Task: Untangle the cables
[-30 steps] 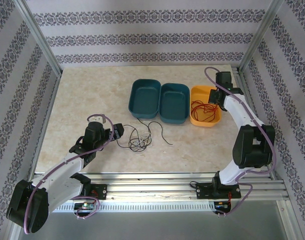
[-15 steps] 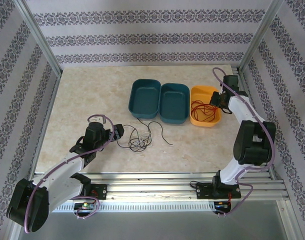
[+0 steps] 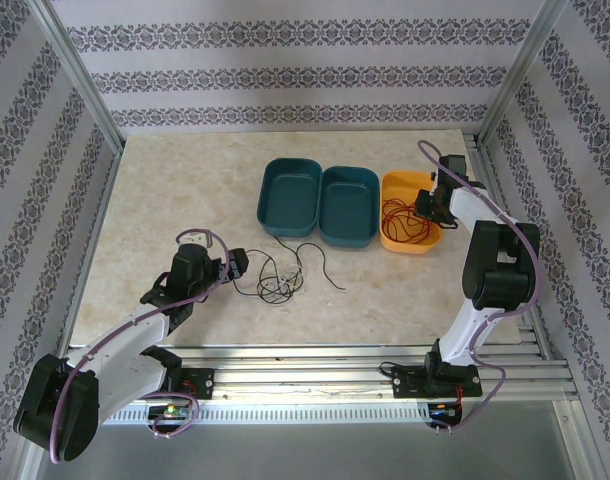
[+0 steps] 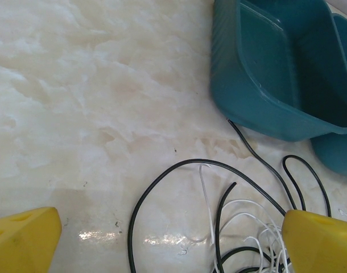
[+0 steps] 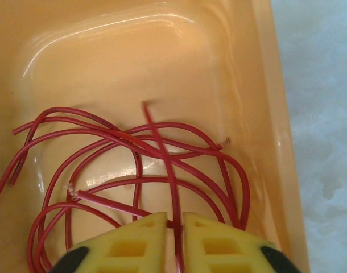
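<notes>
A tangle of black and white cables (image 3: 280, 285) lies on the marble table in front of the teal bins. My left gripper (image 3: 240, 262) hovers just left of it, open wide. In the left wrist view a black cable (image 4: 162, 187) loops between the yellow fingertips (image 4: 25, 239) and thin white cables (image 4: 242, 222) bunch near the right one. The left gripper (image 4: 173, 242) touches nothing. Red cables (image 3: 405, 222) lie coiled in the orange bin (image 3: 410, 247). My right gripper (image 3: 425, 205) is low inside that bin. Its jaws (image 5: 174, 222) stand open a crack, with one red cable (image 5: 133, 148) running loosely through the gap.
Two teal bins (image 3: 288, 195) (image 3: 349, 205) stand side by side left of the orange bin, both without cables inside. The nearer teal bin's wall (image 4: 264, 74) rises just beyond the tangle. The orange bin's right wall (image 5: 276, 85) is close to my right fingers.
My right gripper has moved further over and down into the orange bin, and its jaws have parted slightly around the red cable. The left arm and the black-and-white tangle have not moved.
</notes>
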Robot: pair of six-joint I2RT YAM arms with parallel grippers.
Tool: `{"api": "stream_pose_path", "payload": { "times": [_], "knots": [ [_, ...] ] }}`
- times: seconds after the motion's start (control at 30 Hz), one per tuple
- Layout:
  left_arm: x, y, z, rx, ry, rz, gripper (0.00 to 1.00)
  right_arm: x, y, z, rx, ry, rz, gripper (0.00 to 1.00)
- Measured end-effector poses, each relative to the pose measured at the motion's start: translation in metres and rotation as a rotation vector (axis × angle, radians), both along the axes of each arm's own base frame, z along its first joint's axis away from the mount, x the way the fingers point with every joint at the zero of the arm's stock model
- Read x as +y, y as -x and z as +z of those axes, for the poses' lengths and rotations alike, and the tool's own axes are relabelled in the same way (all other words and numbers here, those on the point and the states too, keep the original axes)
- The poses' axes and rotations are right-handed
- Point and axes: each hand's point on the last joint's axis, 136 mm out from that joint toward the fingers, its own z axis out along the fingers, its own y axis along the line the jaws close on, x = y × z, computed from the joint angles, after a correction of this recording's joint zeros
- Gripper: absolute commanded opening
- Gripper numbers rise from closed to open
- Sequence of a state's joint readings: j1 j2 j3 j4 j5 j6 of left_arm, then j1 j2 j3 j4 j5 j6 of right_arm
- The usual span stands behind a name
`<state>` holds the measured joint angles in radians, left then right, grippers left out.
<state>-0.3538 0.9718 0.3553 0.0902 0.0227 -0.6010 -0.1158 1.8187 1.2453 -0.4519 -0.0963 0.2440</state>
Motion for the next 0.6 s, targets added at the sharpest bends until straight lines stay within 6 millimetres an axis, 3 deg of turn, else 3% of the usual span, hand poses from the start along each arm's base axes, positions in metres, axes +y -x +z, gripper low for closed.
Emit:
{"api": "stream_pose_path", "payload": {
  "times": [0.17,0.43,0.6],
  "knots": [
    [0.0,0.0,0.0,0.0,0.0,0.0,0.99,0.001,-0.001,0.008,-0.018,-0.005,-0.006,0.32],
    [0.0,0.0,0.0,0.0,0.0,0.0,0.99,0.0,0.006,0.068,-0.147,0.012,-0.02,0.43],
    [0.0,0.0,0.002,-0.007,0.003,0.0,0.99,0.0,0.015,0.089,-0.191,0.022,-0.024,0.44]
  ]
}}
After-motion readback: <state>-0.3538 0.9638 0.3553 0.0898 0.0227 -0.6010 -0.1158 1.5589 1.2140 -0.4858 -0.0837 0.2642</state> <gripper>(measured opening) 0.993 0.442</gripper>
